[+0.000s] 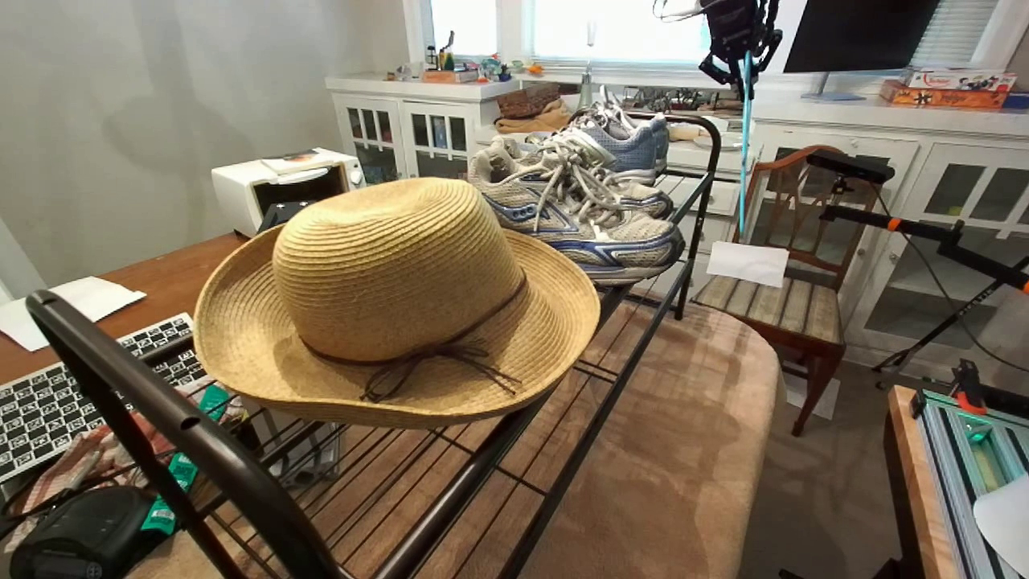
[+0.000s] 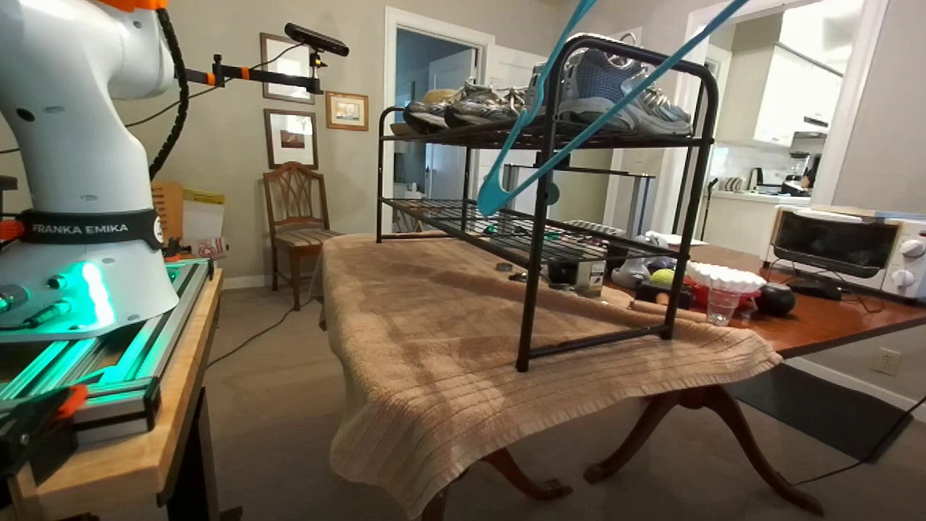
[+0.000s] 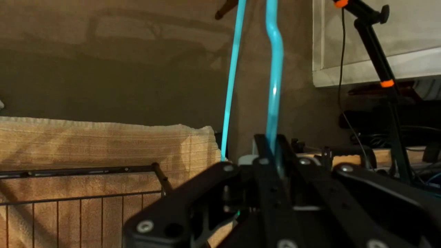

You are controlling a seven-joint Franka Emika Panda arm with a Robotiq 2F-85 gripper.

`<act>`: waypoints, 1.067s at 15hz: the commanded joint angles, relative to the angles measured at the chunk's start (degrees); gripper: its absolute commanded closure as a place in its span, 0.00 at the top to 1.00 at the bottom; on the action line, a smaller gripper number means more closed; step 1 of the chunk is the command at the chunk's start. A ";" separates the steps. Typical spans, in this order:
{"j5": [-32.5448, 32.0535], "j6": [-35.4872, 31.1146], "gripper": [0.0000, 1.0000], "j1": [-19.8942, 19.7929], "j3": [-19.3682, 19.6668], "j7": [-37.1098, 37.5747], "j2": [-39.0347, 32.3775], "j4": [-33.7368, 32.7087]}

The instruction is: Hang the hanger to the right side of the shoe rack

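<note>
Wrist view: the pincer is pinching the kinked bar of the teal hanger, which runs out from between its two sides; a straight bar passes alongside. That hold looks like the thing to guard: a thin, smooth bar could pivot if a corner catches, so travel slowly. The hook does not show, so check its direction before closing in. In an exterior view the hanger slants, one rounded corner low, in front of the end rail of the black shoe rack; the wrist view shows a gap between them, and it is not yet hung. That end seems to be the right side meant. Carry the hook higher than the rail's top, bring it over square, lower until the rail takes the weight, and only then let go. Sneakers sit just inside that end, so the low corner is best kept outside. The rack stands on a towel over the surface and may be light; press gently.
</note>
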State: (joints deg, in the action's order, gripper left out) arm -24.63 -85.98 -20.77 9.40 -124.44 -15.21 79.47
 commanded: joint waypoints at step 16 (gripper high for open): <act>-4.49 -12.56 0.02 5.22 1.50 13.44 -7.06 -3.72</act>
State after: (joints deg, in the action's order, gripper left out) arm -27.56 -96.93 -16.62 10.12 -113.93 -20.70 77.17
